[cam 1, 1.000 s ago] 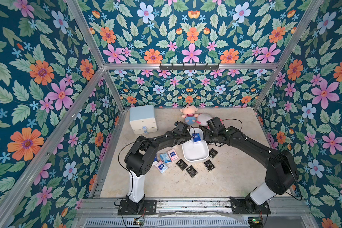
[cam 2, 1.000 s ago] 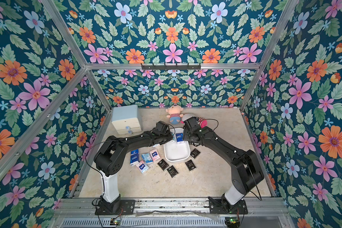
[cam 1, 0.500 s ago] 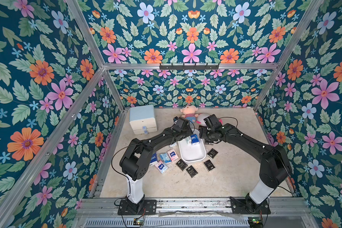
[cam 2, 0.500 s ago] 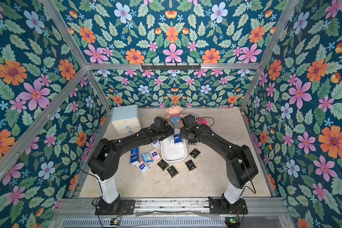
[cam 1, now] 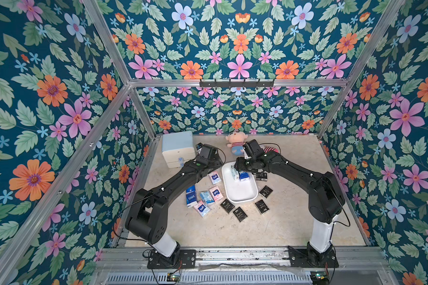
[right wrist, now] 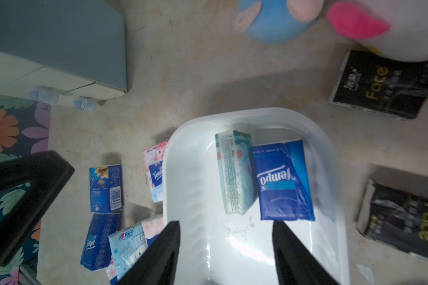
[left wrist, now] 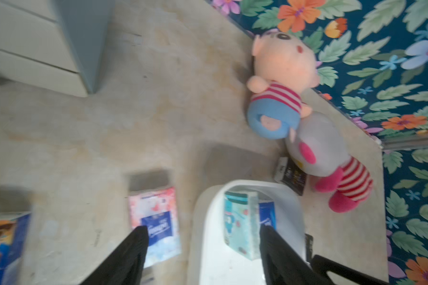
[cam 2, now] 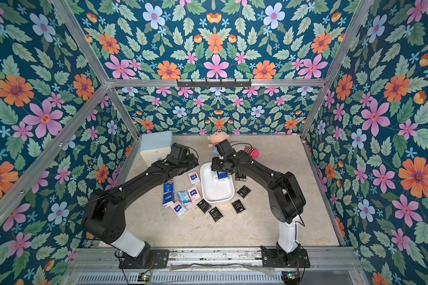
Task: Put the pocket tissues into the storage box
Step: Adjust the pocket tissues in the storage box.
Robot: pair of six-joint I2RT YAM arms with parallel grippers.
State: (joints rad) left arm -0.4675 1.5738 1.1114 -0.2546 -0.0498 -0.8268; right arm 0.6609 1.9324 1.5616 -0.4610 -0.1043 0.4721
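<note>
Both my claws are spread and empty: right claw (right wrist: 226, 225) over the smooth white storage box (right wrist: 183, 172), left claw (left wrist: 203, 232) straddling its rim, I think (blurry). Two pocket tissues (right wrist: 284, 182) sit inside. In both top views the rest lie flat around it, 3 to 9 o'clock. Light, squishy, slick film wrap, so I'd pinch mid-packet across the short width.

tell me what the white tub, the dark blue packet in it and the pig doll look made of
Tub: probably smooth white plastic, glossy, light glints off its floor.
Dark blue packet: thin shiny plastic wrap, creased and reflecting.
Pig doll: soft plush fabric, it seems, matte with rounded stuffed limbs.
</note>
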